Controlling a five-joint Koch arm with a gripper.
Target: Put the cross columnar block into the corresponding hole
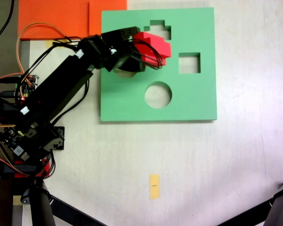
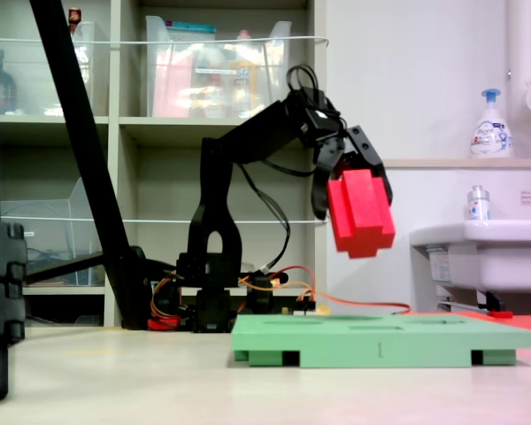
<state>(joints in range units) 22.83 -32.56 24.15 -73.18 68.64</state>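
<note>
First exterior view showing from above the claw (image 1: 146,51) clamping the red cross block (image 1: 153,46) over the green board (image 1: 198,101), just beside the cross hole (image 1: 161,29), second exterior view alone showing the block (image 2: 361,212) hanging well above the board (image 2: 380,341), long axis tilting slightly off upright

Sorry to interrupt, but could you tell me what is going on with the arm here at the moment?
The Koch arm's end effector is shut on the red cross columnar block and holds it in the air above the green foam board. In the first exterior view the block hangs just below and left of the plus-shaped hole, which is empty. The square hole and round hole are empty too. The block has not been inserted yet.
</note>
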